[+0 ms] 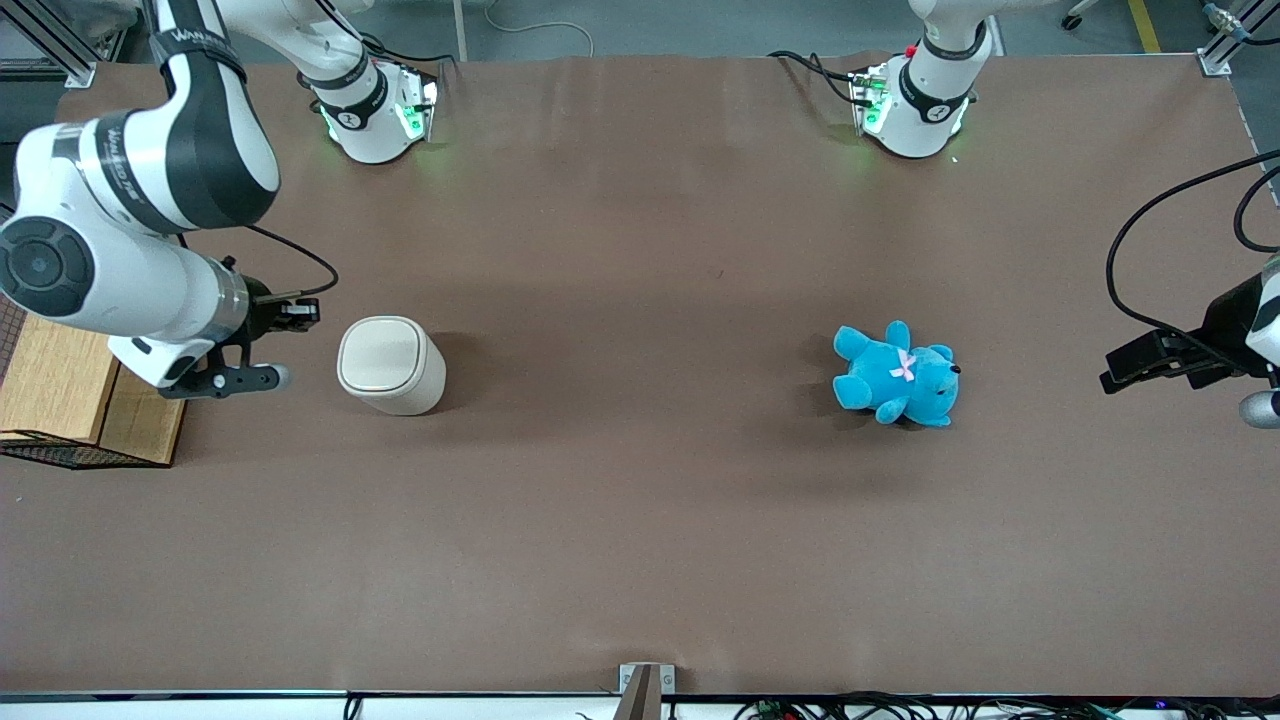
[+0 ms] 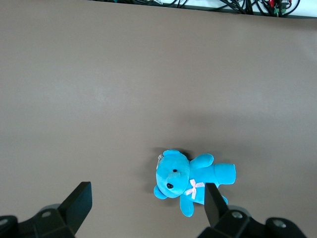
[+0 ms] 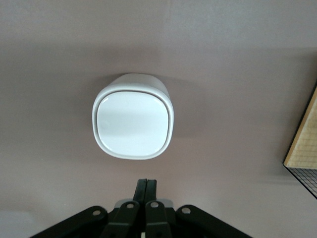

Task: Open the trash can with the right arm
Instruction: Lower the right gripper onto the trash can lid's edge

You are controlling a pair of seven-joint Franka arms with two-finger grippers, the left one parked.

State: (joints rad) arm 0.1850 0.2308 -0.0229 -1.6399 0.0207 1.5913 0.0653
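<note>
The cream-white trash can (image 1: pixel 388 364) stands upright on the brown table with its flip lid shut. In the right wrist view its rounded-square lid (image 3: pixel 132 124) lies flat and closed. My right gripper (image 1: pixel 300 312) hangs beside the can, toward the working arm's end of the table, a short gap away from it and touching nothing. In the wrist view the gripper (image 3: pixel 146 184) has its two black fingers pressed together, empty, with bare table between them and the can.
A wire-mesh basket with wooden blocks (image 1: pixel 70 395) sits at the table edge under the right arm; its corner shows in the wrist view (image 3: pixel 303 153). A blue plush bear (image 1: pixel 897 376) lies toward the parked arm's end, also seen in the left wrist view (image 2: pixel 190 179).
</note>
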